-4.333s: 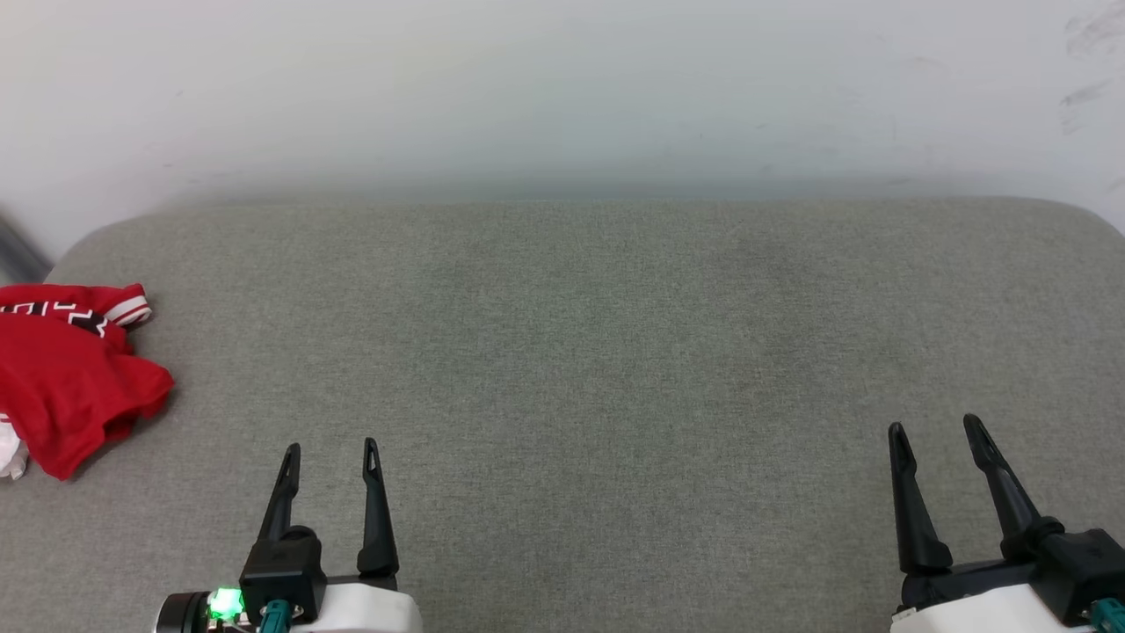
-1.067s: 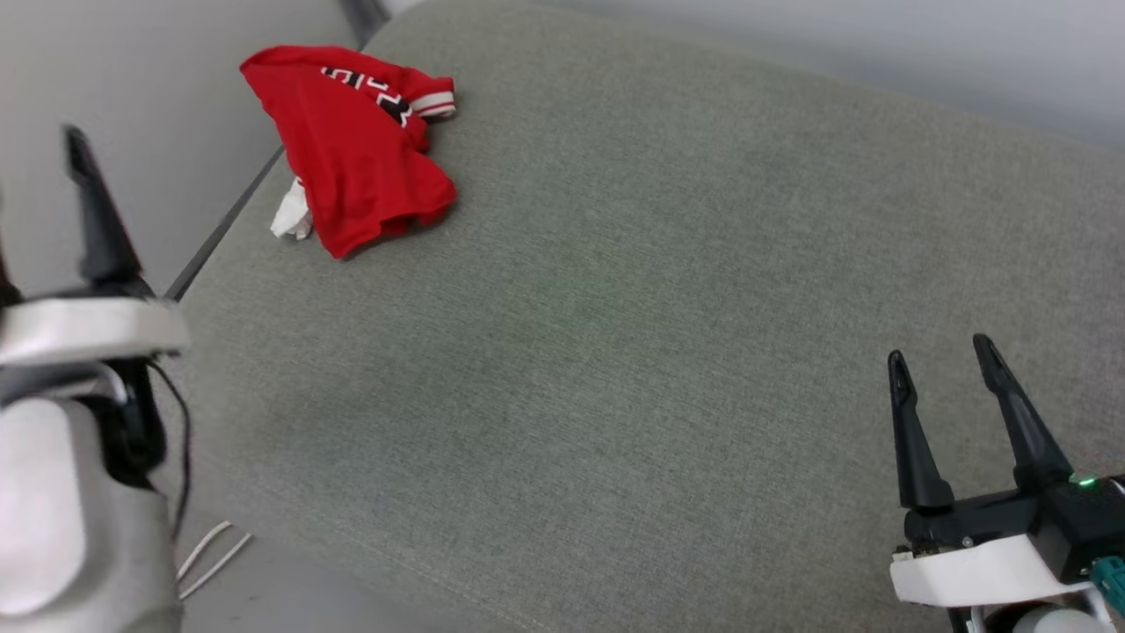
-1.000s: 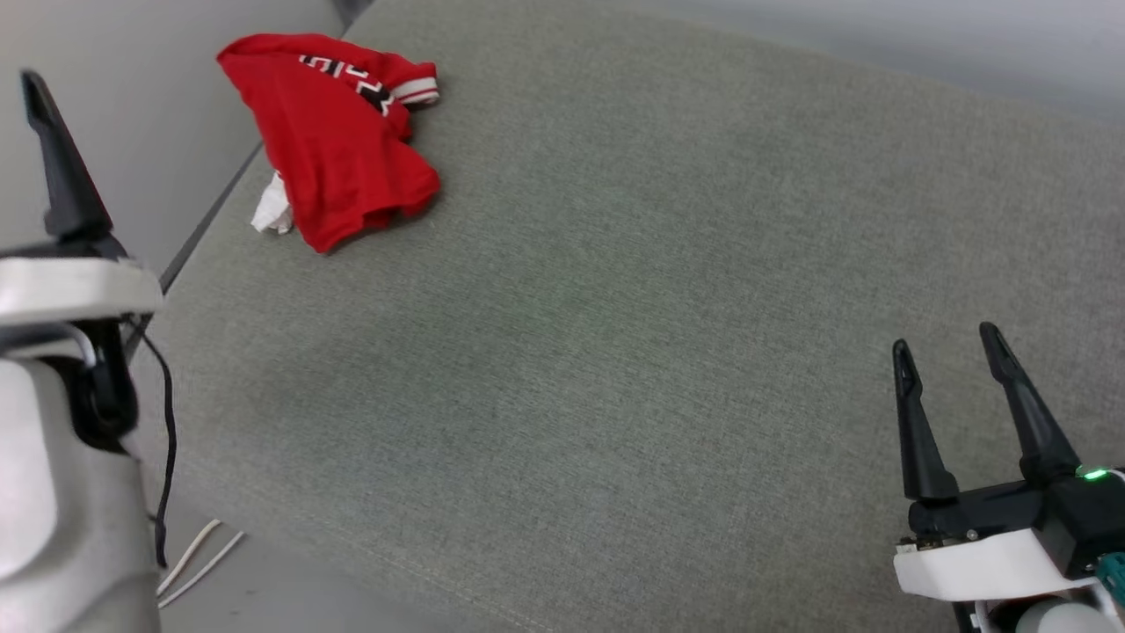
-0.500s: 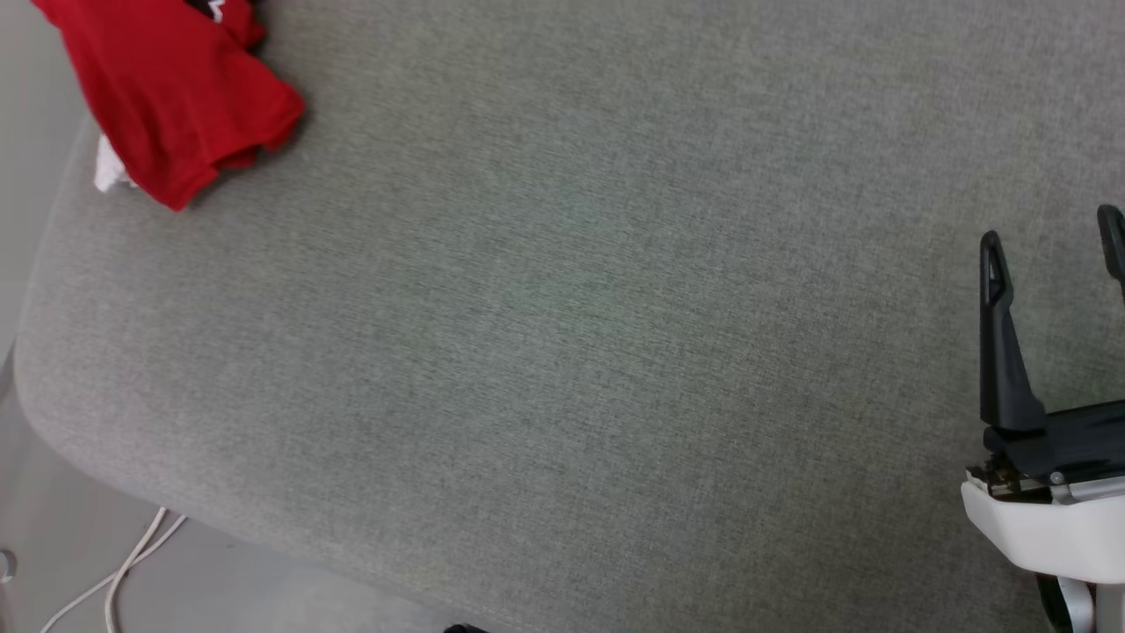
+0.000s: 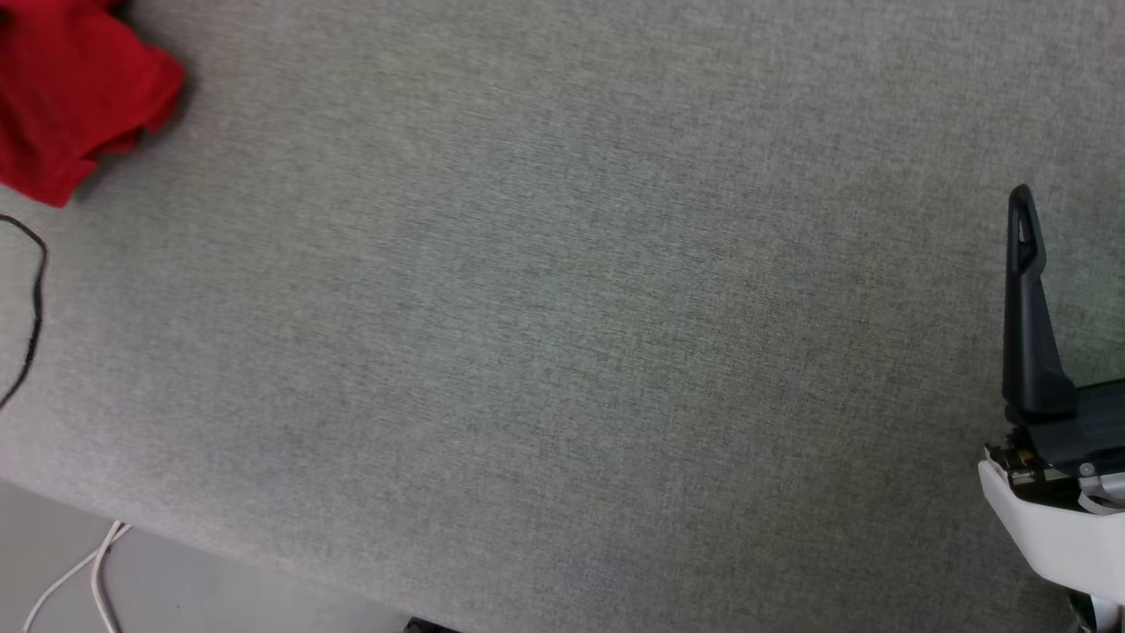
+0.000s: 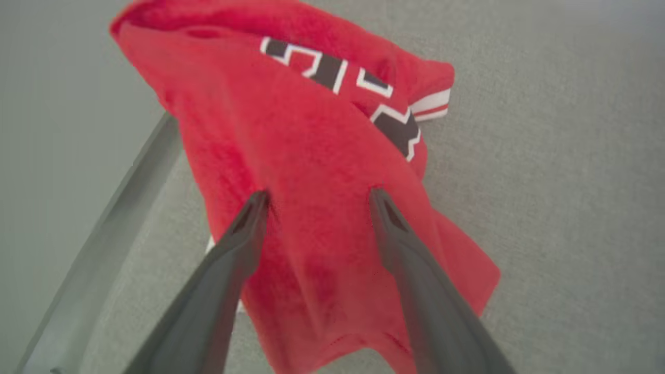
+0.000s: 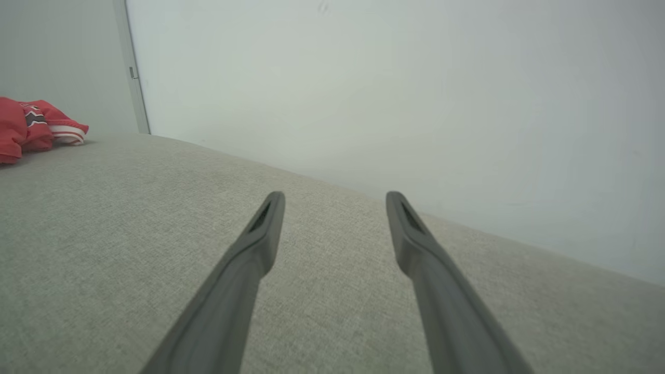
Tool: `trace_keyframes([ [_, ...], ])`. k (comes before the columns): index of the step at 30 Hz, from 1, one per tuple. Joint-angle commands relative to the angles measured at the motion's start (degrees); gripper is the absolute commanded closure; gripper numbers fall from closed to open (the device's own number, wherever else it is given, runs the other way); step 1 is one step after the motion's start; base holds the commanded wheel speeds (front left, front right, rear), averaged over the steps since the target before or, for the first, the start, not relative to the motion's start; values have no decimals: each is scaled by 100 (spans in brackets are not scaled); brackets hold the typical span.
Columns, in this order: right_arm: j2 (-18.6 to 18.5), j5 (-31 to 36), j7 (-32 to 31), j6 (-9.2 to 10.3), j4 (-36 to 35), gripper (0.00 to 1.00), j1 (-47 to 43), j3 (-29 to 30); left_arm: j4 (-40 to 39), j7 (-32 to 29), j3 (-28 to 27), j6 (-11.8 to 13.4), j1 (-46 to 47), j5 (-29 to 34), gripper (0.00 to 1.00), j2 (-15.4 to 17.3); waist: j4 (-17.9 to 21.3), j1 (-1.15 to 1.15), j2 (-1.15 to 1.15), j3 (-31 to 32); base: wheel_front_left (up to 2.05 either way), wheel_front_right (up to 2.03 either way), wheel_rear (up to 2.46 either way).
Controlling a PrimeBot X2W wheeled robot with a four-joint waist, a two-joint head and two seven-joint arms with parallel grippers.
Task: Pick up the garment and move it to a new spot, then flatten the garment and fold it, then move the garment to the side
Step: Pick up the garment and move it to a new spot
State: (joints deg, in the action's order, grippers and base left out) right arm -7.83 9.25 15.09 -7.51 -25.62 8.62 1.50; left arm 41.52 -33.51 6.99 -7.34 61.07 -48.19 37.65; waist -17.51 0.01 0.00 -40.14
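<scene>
My left gripper (image 6: 318,193) spread wide over the bunched-up red garment (image 6: 322,156), tips maybe touching it, my right gripper (image 7: 335,196) spread wide too, empty, above the grey cushion (image 5: 562,334)

Here's the worktop (image 5: 562,352): a broad pad of grey woven fabric with a soft, rounded near edge, and its far side runs along a pale wall (image 7: 395,88). Up at its left end, close to the edge, sits the garment (image 5: 61,97), a crumpled red heap resting straight on the fabric. Black white-edged lettering and a red-and-white striped cuff are turned upward, and a bit of white peeks from under one side.
</scene>
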Motion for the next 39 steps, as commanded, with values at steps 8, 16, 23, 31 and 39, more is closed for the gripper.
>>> trace_keyframes([
  [8, -48, 116, 12, 4, -222, 0, 184, -54, 15, -769, 764, -1, -235, -717, 0, 39, 164, -1, 0, -416, 0, 0, 0],
  [16, -21, 136, 12, 4, -138, 0, 195, -51, 138, -449, 1356, -5, -194, -873, 100, 96, 206, -1, 0, -295, 0, 0, 0],
  [23, 130, -33, 12, 4, 154, 0, 107, -162, -225, 141, 1774, 1, 93, -794, 100, 712, 195, -1, 0, 243, 0, 0, 0],
  [31, 306, -181, 11, 4, 511, 0, 100, -268, -833, 262, 2314, 1, 444, -718, 100, 1193, 269, -1, 0, 973, 0, 0, 0],
  [39, 458, -359, 12, 4, 812, 0, -74, -300, -1636, 60, 2908, 0, 1013, -576, 100, 1441, 444, -1, 0, 1703, 0, 0, 0],
])
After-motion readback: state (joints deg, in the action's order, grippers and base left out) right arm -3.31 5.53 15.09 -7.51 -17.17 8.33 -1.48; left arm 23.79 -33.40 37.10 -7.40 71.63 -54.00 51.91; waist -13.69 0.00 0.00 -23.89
